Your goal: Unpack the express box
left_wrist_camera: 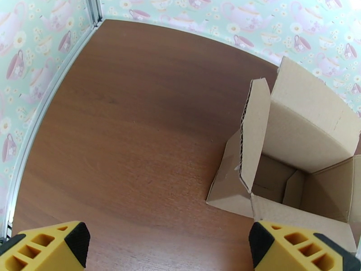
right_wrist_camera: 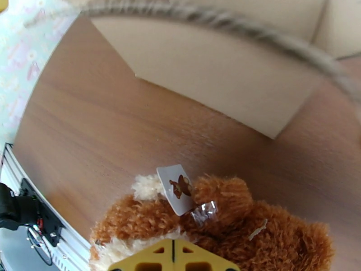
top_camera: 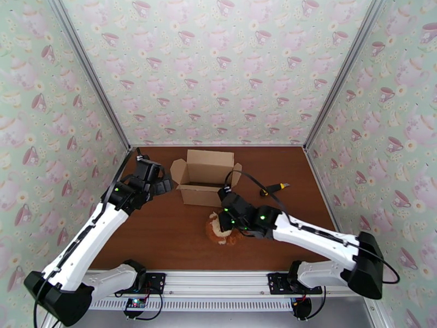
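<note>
Closest to us is a shiny metal rail, and both white arms are bolted to it. Past the rail comes the table, which is flat, smooth brown wood.

A small toy lies on the wood near the front. It is round and fluffy, with brown fur and some cream fur. A flat white tag with a tiny brown bear on it sticks up from the fur. The right claw is right on the toy. Its two yellow fingers are pressed flat together, so it is closed. Its tips are against the fur, but I cannot tell if any fur is pinched between them.

Just behind the toy stands the box, near the middle of the table. It is plain brown cardboard with straight sides and sharp corners. Its top flaps stand open, and you can see the wavy layers along a flap's cut edge.

The left claw is just beside the box's left flap. Its chunky yellow fingers have black tips and are spread wide apart, with nothing between them.

To the right of the box lies a thin yellow and black tool.

Farthest back are the walls, pale green with pink teacups and teapots.
</note>
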